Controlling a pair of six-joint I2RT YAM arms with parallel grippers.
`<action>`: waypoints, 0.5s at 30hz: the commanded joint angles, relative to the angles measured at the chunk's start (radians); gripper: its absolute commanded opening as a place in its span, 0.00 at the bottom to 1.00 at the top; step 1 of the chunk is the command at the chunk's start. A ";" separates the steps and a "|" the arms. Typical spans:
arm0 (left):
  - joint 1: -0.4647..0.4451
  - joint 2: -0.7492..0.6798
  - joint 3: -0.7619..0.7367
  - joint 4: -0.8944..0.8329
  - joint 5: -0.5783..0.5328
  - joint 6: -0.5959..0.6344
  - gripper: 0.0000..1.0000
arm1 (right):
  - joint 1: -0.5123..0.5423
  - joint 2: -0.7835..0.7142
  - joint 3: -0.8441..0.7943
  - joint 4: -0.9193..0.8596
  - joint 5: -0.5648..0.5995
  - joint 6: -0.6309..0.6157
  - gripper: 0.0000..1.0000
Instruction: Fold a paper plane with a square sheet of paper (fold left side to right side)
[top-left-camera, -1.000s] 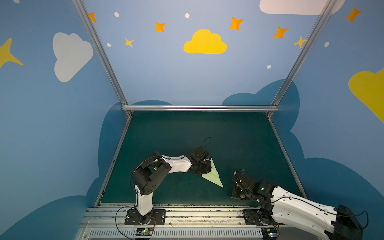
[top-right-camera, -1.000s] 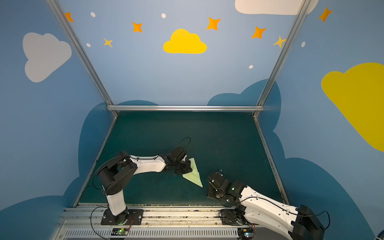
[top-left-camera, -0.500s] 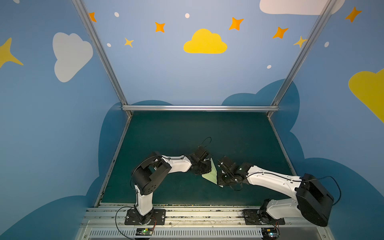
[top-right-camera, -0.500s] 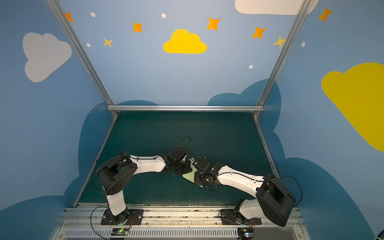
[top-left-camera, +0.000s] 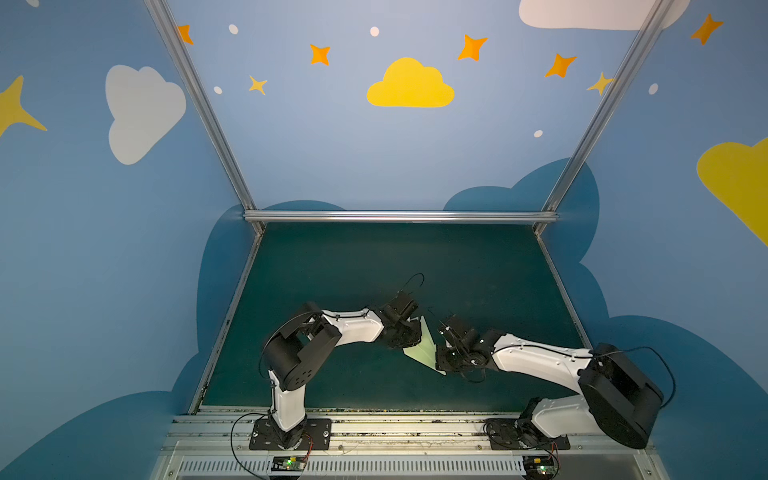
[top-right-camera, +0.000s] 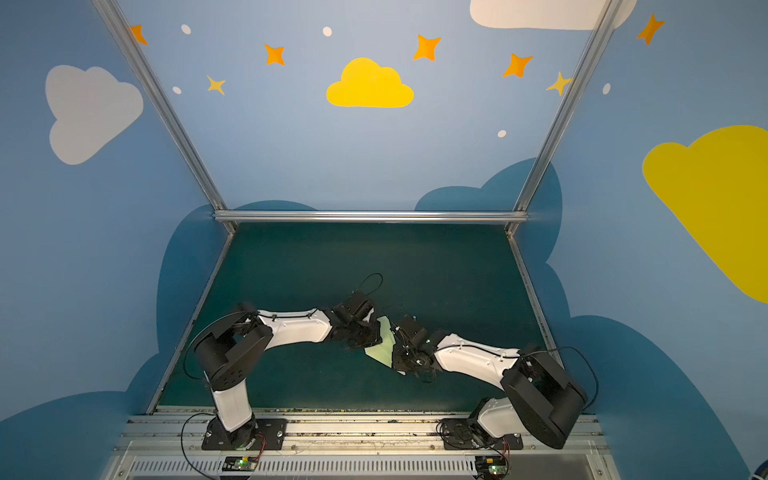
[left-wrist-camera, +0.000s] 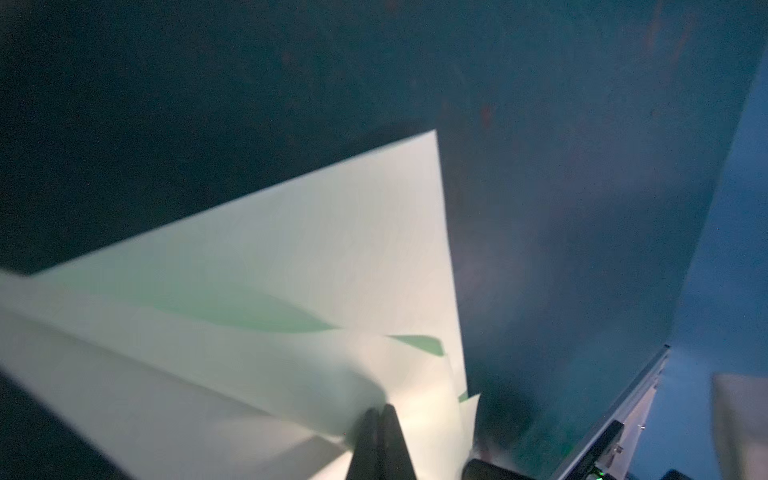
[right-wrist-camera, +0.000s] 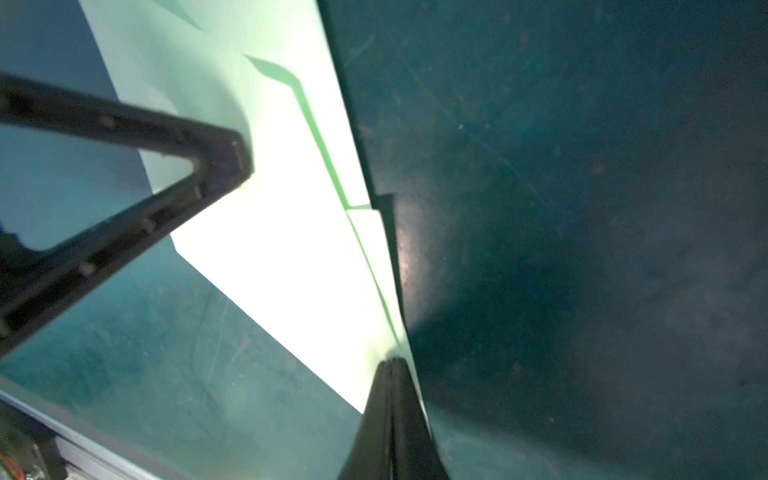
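Right wrist view — right gripper (right-wrist-camera: 392, 368) and left gripper (right-wrist-camera: 240, 162) both fully closed, tips touching the paper plane (right-wrist-camera: 286, 232).

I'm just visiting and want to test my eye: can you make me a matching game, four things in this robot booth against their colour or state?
Things:
1. paper plane
2. table
3. middle cloud on the back wall
4. left gripper

Descriptions:
A. yellow
B. black, shut, tip on the paper
C. pale green
D. dark green

Pairs: 1-C; 2-D; 3-A; 4-B
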 joint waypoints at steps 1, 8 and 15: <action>0.001 -0.043 0.004 -0.138 -0.009 0.046 0.04 | 0.004 0.041 -0.078 -0.013 -0.021 0.027 0.00; -0.076 -0.034 0.028 -0.077 0.045 -0.009 0.04 | 0.007 0.036 -0.082 -0.018 -0.018 0.031 0.00; -0.123 0.027 0.074 -0.035 0.062 -0.027 0.04 | 0.012 0.048 -0.078 -0.017 -0.018 0.035 0.00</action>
